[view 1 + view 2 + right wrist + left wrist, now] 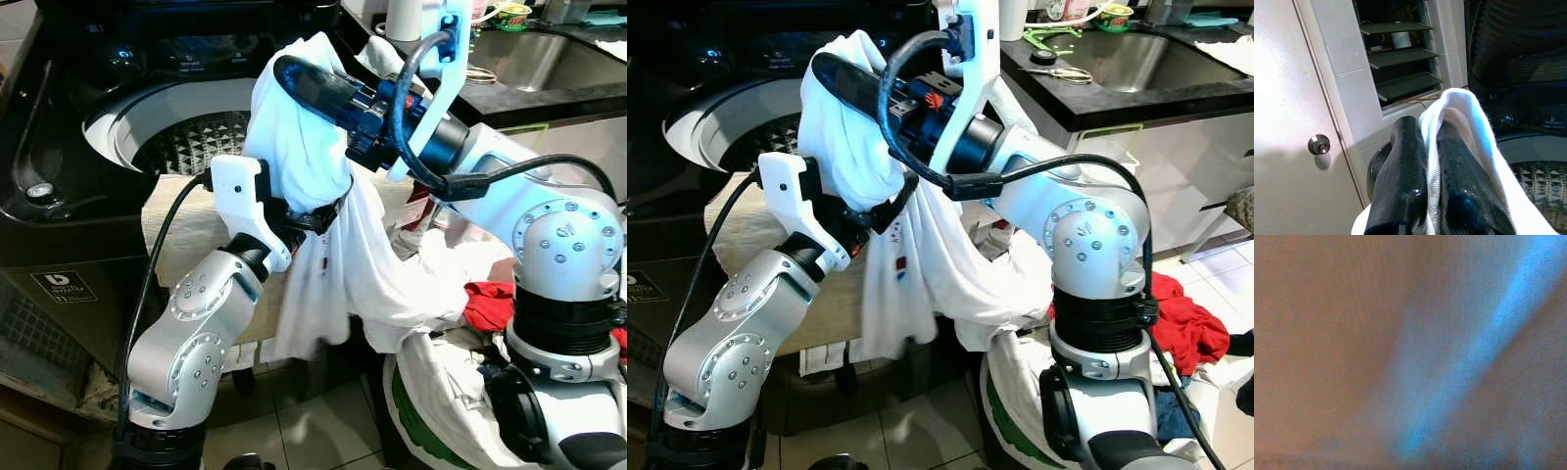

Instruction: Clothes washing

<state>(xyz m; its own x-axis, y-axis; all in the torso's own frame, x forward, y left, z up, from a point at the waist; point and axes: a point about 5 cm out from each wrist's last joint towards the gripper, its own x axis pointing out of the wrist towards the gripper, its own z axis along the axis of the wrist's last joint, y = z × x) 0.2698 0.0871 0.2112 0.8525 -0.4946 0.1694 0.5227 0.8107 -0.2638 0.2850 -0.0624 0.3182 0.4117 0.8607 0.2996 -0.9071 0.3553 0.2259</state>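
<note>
White shirt (313,147) pinched by right end effector (1432,147), beside open washer drum (186,137)

Several white garments (313,147), one red garment (1185,318), one washing machine (118,127), two end effectors.

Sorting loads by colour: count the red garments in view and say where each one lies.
1. A red garment lies on the floor pile to the robot's right, beside the white garment the right gripper holds. More may be buried underneath.
</note>
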